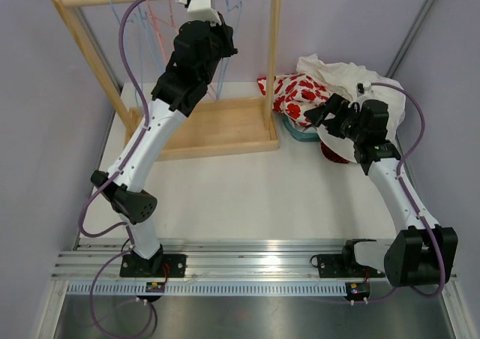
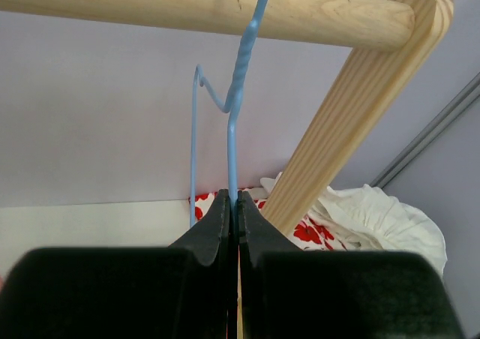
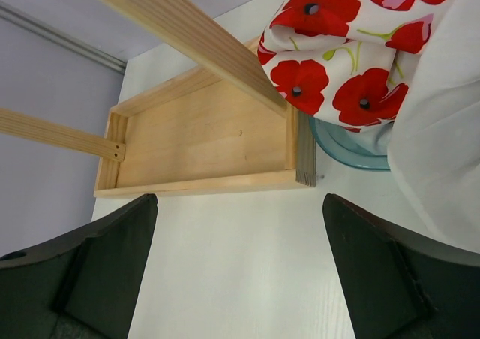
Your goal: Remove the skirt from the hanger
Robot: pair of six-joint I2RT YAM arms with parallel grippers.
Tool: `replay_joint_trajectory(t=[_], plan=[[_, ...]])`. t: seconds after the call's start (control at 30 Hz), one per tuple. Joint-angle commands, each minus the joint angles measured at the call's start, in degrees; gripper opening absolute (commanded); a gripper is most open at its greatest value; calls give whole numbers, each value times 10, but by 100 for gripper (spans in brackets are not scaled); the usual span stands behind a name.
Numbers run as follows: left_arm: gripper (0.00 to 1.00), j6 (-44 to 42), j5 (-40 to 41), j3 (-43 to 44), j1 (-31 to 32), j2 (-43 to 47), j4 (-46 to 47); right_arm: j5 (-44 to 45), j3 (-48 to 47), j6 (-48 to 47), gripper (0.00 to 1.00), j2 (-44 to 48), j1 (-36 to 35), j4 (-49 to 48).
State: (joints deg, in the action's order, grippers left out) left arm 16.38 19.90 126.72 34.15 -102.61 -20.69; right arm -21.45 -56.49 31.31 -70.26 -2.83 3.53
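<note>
Poppy-printed white skirt is lying heaped beside the right gripper, jaws spread wide, while the left gripper is clamping its jaws on the blue wire hanger.

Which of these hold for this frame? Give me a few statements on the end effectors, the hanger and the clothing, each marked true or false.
1. The left end effector is shut on the wire of the blue hanger. True.
2. The right end effector is clamped on the poppy-print fabric. False: its fingers are spread wide and hold nothing.
3. The blue hanger's neck runs up to the wooden rod. True.
4. The poppy-print fabric is draped over the blue hanger. False: it lies piled with a white cloth over a teal container, apart from the hanger.
</note>
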Motion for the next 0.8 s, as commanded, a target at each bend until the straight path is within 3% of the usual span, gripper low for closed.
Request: replay_joint_trajectory(t=[0.0,0.17,0.23,0.27,0.33,0.37,0.53,0.6,0.77], plan=[[0,14,26,40,-1,-28,68,-6,15,-9,99,14,-7,-9],[0,26,24,19,-1,-24,49,-5,13,-7,100,23,-9,-1],[5,28,28,-1,-1,-13,46,-4,12,-6,99,26,-11,-1],[18,28,28,-8,-1,-9,42,-3,11,-5,99,28,-12,0],[32,24,18,-22,-1,4,39,2,11,-5,99,32,-13,8],[46,22,7,-25,-1,19,33,2,12,-5,99,40,-13,9],[79,7,-44,-64,3,95,-28,-87,21,15,100,98,-14,-29],[96,-2,-62,-137,7,166,-35,-88,27,27,99,143,-14,-52],[99,11,-80,-333,15,338,-59,-33,54,102,99,225,-13,-40]])
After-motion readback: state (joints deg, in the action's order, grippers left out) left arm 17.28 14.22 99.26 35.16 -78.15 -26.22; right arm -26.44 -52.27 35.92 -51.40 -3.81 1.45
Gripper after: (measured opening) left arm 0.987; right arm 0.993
